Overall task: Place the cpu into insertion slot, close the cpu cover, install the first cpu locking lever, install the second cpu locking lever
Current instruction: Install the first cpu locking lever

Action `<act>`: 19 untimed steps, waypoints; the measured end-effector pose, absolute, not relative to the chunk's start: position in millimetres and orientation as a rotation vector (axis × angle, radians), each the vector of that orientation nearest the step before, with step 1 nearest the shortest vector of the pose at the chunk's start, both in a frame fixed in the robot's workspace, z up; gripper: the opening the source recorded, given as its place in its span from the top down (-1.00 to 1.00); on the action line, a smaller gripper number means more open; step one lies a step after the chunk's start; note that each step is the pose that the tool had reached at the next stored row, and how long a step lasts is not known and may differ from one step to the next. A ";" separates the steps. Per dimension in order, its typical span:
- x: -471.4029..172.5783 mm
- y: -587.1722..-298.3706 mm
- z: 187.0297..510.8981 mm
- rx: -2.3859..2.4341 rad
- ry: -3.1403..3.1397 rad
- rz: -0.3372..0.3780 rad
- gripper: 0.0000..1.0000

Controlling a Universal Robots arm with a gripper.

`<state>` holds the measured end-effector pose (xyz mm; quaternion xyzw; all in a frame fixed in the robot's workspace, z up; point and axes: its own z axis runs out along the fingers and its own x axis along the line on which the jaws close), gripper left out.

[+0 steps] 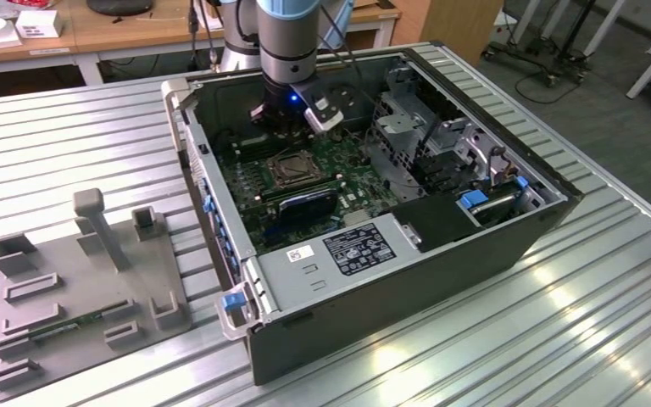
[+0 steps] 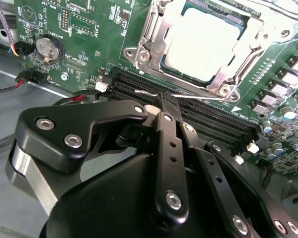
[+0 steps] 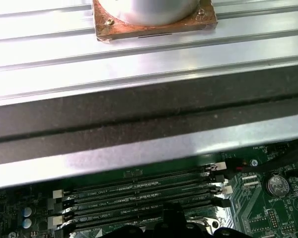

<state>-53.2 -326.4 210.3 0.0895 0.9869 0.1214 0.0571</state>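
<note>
The cpu lies flat in the insertion slot on the green motherboard, its pale metal top showing. The silvery cpu cover lies down around it as a frame. A thin wire locking lever runs along the socket edge nearest my gripper. In the second wrist view my gripper is shut, its black fingertips together and touching that lever above the memory slots. In the exterior view my gripper hangs inside the open computer case, just behind the socket.
The case wall rises close behind the memory slots. A coin battery and cables sit beside the socket. A metal drive cage fills the case on the exterior view's right. A grey fixture stands on the table.
</note>
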 end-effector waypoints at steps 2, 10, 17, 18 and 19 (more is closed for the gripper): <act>-53.4 -325.8 210.9 0.273 2.992 0.368 0.79; -57.2 -325.0 211.0 0.283 2.987 0.367 0.79; -58.0 -324.6 210.1 0.285 2.987 0.367 0.79; -58.0 -324.6 209.7 0.285 2.987 0.367 0.79; -57.9 -324.5 209.2 0.285 2.987 0.368 0.79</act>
